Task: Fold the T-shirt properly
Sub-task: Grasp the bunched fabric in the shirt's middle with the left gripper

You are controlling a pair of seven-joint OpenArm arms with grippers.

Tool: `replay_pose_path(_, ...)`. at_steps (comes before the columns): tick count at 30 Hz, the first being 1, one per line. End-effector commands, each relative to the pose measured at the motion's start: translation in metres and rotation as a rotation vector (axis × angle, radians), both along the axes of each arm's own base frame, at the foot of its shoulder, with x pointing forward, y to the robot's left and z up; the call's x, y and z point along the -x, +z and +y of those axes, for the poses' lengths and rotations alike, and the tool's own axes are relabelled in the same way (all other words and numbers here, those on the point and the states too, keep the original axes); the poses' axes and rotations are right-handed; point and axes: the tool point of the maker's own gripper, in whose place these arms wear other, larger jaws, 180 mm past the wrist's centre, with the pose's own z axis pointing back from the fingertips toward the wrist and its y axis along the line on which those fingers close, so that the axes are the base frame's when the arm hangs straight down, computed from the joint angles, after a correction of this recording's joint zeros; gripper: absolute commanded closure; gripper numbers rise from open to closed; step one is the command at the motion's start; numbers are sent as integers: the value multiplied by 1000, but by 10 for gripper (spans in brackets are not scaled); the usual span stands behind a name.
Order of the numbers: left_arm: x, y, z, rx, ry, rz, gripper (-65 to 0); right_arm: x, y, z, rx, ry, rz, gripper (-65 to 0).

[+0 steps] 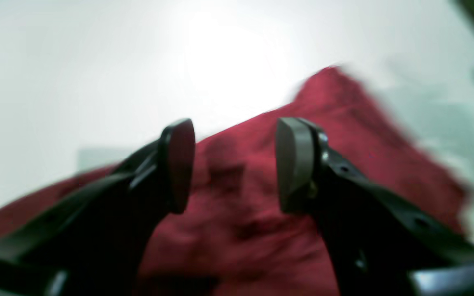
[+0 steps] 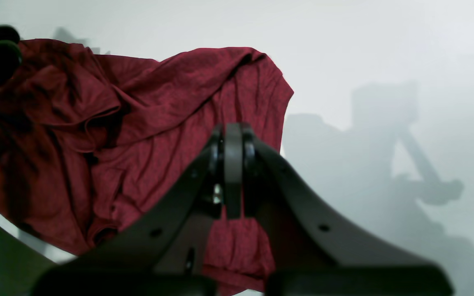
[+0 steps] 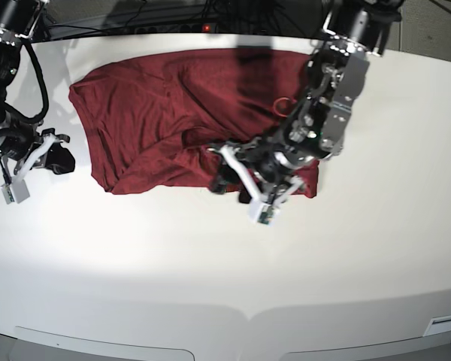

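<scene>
Maroon thin-knit long-sleeved T-shirt (image 3: 173,113) crumpled on white desk (image 3: 210,263); left fingers (image 1: 294,164) spread over cloth, right fingers (image 2: 233,164) clenched empty; risk of pinching several layers.

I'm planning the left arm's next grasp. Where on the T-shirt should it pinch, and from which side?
Probably the near right corner of the T-shirt, come at from above. The left gripper hovers open over the near hem, where the cloth lies in a thin edge on the table, easier to pinch than the bunched middle.
</scene>
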Motion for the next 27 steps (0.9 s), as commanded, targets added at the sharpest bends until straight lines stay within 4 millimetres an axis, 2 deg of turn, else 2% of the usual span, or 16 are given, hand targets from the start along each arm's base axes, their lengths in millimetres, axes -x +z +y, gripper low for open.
replay_pose_path(1, -5, 12, -1, 20, 0, -34, -307, -8, 15, -4, 10, 5, -52, 0)
replay_pose_path(5, 7, -11, 24, -25, 43, 10, -307, -8, 16, -4, 10, 5, -55, 0)
replay_pose_path(7, 14, -19, 31, -20, 55, 39, -307, -8, 16, -4, 9, 4, -56, 0)
replay_pose_path(14, 39, -40, 36, -36, 53, 103, -307, -8, 16, -4, 9, 5, -55, 0)
replay_pose_path(16, 46, -41, 31, 10, 58, 129, -307, -8, 16, -4, 9, 5, -56, 0)
replay_pose_path(20, 52, -24, 5, 143, 1, 95, -307, -8, 16, -4, 9, 5, -55, 0)
replay_pose_path(24, 49, -5, -23, 227, -17, 49, -307, -8, 16, -4, 9, 5, -54, 0)
replay_pose_path(27, 44, 5, -38, 226, -16, -4, -307, -8, 15, -4, 11, 5, -50, 0)
